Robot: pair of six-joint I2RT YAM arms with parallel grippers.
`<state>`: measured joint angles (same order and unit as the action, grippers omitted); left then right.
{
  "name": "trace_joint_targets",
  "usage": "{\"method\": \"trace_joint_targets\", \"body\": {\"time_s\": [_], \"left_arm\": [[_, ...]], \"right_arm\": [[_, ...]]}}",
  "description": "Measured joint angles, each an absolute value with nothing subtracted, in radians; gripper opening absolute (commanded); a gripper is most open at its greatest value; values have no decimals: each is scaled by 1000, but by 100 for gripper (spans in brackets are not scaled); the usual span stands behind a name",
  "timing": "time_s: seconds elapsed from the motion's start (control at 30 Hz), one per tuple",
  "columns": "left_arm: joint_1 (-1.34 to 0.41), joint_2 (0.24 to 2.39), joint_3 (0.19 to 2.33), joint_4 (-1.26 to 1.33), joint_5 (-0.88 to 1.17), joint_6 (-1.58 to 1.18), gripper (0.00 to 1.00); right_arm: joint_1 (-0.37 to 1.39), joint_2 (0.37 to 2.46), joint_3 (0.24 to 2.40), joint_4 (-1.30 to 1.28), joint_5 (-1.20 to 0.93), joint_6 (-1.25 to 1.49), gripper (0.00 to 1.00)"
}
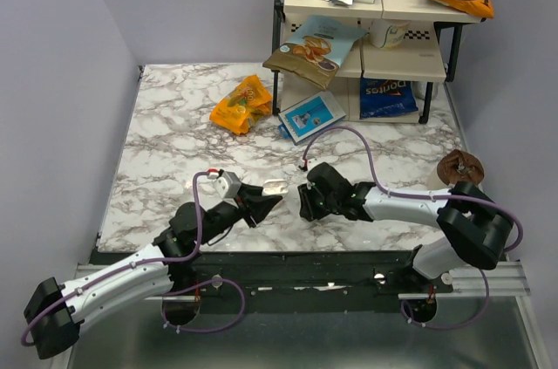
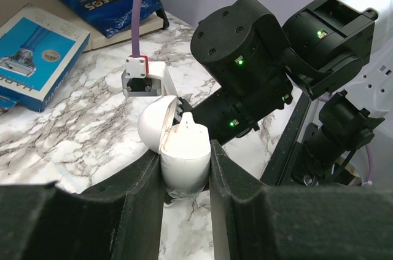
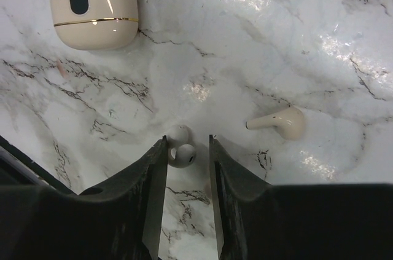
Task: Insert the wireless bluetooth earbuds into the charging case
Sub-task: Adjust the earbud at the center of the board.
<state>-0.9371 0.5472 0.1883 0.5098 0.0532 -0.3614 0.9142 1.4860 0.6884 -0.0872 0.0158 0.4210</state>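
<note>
On the white-veined marble bench (image 1: 174,151), my left pincer (image 2: 184,149) clamped the cream rounded plastic charging case (image 2: 184,163), lid swung open, presumably steadying it for loading; my right pincer (image 3: 187,149) stood parted astride one small cream earbud (image 3: 182,153), not pinching it; a second stemmed earbud (image 3: 279,125) lay nearby; whether the closed cream case (image 3: 95,8) on the marble was another, I couldn't tell.

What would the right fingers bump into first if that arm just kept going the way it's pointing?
Probably the small earbud lying between its fingers, then the marble table; depth is hard to judge.
</note>
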Motion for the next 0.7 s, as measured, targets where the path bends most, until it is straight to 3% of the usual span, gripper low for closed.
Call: {"method": "trace_joint_targets", "body": {"time_s": [0.37,0.53,0.7], "left_arm": [[-951,556,188,506,43,-359,0],[-954,559,188,506,39,-359,0],[-962,559,188,506,36,-359,0]], "right_arm": [[914,1488,689,-68,4,411,18],[914,1477,689,-72,7,364,14],[914,1470,702,-107,25,288,41]]}}
